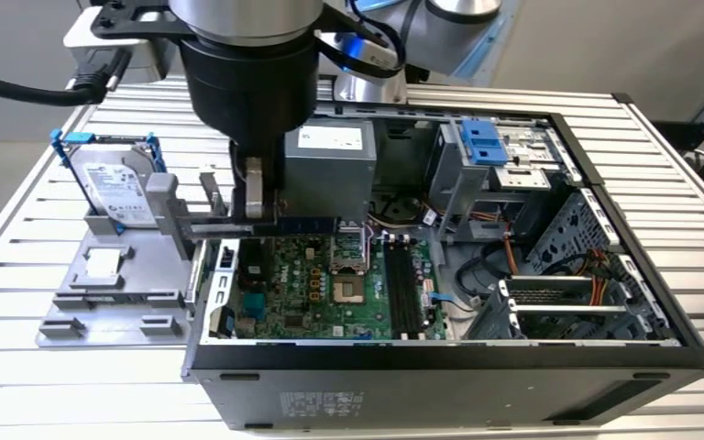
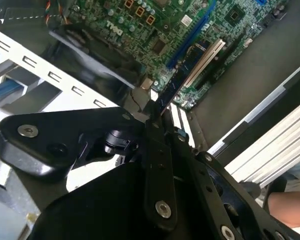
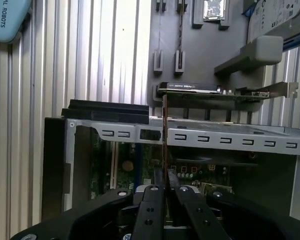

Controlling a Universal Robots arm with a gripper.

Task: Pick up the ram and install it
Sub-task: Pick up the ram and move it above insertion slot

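The ram [image 1: 312, 223] is a thin dark bluish board held level above the left part of the green motherboard [image 1: 309, 289] in the open computer case [image 1: 450, 362]. My gripper [image 1: 261, 218] is shut on its middle. In the second wrist view the ram [image 2: 173, 86] runs edge-on from the gripper [image 2: 155, 119] out over the motherboard [image 2: 155, 30]. In the first wrist view the ram [image 3: 164, 131] is a thin upright line rising from the gripper [image 3: 165, 186]. The long black slots [image 1: 402, 290] lie further toward the exterior view's right.
A silver hard drive [image 1: 116, 186] in a blue frame stands on a grey fixture [image 1: 107, 298] at the exterior view's left. A card [image 3: 215, 93] rests on that fixture just outside the case wall [image 3: 190, 135]. The power supply [image 1: 325, 165] and drive cage [image 1: 572, 302] crowd the case.
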